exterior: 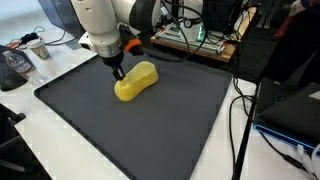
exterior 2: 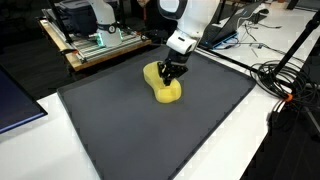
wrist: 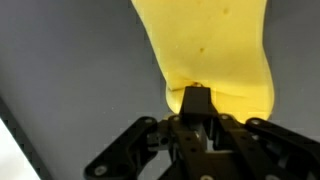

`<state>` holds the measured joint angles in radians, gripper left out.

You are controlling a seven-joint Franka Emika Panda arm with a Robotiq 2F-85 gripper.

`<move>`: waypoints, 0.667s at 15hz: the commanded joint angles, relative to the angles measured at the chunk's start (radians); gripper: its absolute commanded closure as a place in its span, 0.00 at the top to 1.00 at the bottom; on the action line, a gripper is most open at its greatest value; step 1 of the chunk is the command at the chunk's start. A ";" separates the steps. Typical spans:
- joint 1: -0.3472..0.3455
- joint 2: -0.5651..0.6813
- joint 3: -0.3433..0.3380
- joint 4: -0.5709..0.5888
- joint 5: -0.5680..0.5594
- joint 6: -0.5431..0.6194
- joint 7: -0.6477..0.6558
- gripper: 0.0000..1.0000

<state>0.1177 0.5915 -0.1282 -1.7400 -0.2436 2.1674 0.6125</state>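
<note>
A yellow sponge (exterior: 137, 82) (exterior 2: 165, 88) lies on a dark grey mat (exterior: 150, 130) (exterior 2: 150, 140). My gripper (exterior: 118, 71) (exterior 2: 170, 75) reaches down onto one end of it. In the wrist view the sponge (wrist: 210, 50) fills the top, and my gripper (wrist: 196, 98) has its fingers pressed together on the sponge's near edge, pinching a thin bit of it. The rest of the sponge rests on the mat (wrist: 70, 80).
A wooden board with electronics (exterior: 195, 40) (exterior 2: 100, 45) stands behind the mat. Black cables (exterior: 240, 110) (exterior 2: 285, 85) run along one side of it. A cup (exterior: 40, 48) sits on the white table, and a laptop (exterior 2: 15, 105) lies beside the mat.
</note>
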 commanded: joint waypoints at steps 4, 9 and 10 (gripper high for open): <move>0.002 0.082 0.008 -0.002 0.024 -0.022 -0.018 0.04; 0.000 0.052 0.007 -0.014 0.025 -0.013 -0.022 0.04; -0.001 0.037 0.008 -0.022 0.024 -0.006 -0.028 0.04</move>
<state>0.1194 0.5991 -0.1276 -1.7284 -0.2436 2.1540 0.6015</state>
